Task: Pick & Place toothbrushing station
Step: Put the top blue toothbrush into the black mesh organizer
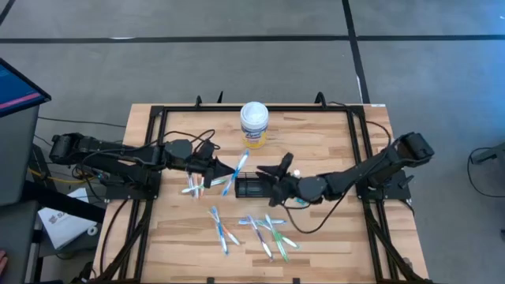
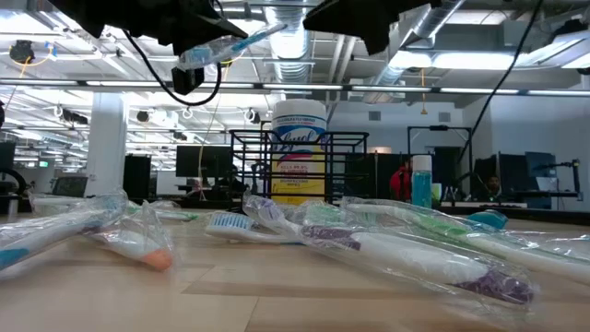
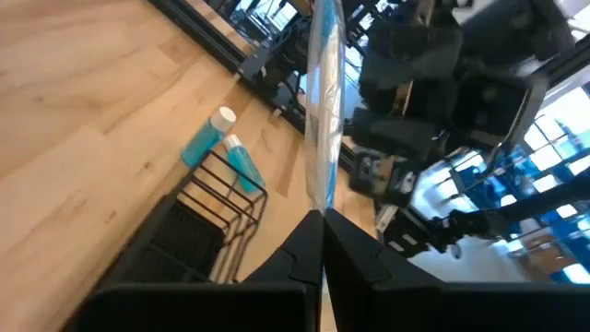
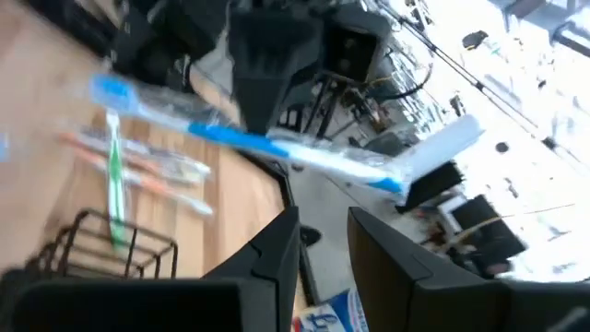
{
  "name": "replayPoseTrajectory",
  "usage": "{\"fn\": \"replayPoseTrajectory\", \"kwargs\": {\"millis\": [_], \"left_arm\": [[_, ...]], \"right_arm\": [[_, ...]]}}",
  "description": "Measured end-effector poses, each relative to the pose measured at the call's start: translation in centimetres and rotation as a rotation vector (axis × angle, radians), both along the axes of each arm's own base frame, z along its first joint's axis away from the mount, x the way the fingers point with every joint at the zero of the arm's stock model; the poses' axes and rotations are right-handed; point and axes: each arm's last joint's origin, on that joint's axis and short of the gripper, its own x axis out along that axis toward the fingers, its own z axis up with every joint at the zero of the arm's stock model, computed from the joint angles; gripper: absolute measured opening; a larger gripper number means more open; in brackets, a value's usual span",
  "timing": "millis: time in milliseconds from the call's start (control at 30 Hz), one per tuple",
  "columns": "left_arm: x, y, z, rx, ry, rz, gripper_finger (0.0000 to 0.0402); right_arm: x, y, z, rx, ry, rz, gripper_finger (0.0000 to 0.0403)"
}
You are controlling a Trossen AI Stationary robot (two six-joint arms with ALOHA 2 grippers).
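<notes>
We take the small black wire-mesh rectangular holder [image 1: 252,187], a low open-topped box with thin rod sides, as our landmark; it sits near the middle of the pale wooden plank table [image 1: 331,237]. Just behind the holder stands a white cylindrical canister [image 1: 254,125] with a yellow label and a ribbed white lid.

The left gripper [image 1: 230,169] hangs just to the left of the holder with its dark, wedge-shaped fingers [image 3: 304,249] pressed fully together around the middle of a blue-and-white toothbrush [image 1: 235,173] sealed in a clear, glossy plastic sleeve; in the left wrist view the brush rises straight out from the fingertips. In the high view its far end reaches past the holder toward the canister.

The right gripper [image 1: 271,173] hovers at the holder's right side. In the right wrist view we see its two flat black fingers [image 4: 277,242] standing partly apart with a bare gap between them, gripping nothing.

In front of the holder lie several more wrapped toothbrushes [image 1: 264,230], slim and scattered, with purple, green, blue and orange handles. To its left rests another small cluster of wrapped brushes [image 1: 197,188]. Just to the right of the holder lies a small teal tube with a white cap [image 3: 205,138].
</notes>
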Motion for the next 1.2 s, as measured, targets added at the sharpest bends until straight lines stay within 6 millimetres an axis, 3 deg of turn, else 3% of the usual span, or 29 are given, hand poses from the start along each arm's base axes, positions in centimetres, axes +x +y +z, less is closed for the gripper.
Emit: {"fn": "replayPoseTrajectory", "kwargs": {"millis": [200, 367, 767, 933, 1200], "left_arm": [[0.0, 0.0, -0.2, -0.047, 0.019, -0.006, 0.0000], [-0.1, -0.2, -0.2, -0.102, 0.035, -0.045, 0.0000], [-0.1, -0.4, -0.2, -0.159, 0.040, -0.085, 0.0000], [-0.1, -0.4, -0.2, -0.159, 0.040, -0.087, 0.0000], [-0.1, -0.4, -0.2, -0.161, 0.041, -0.091, 0.0000]], "right_arm": [[2.2, 2.0, 0.0, -0.116, 0.049, 0.031, 0.0091], [3.6, 2.9, -0.1, -0.235, 0.106, -0.021, 0.0124], [6.6, 2.8, -2.1, -0.425, 0.257, -0.159, 0.0216], [7.4, 2.8, -2.6, -0.483, 0.301, -0.161, 0.0210], [8.5, 2.8, -2.9, -0.566, 0.363, -0.170, 0.0162]]}}
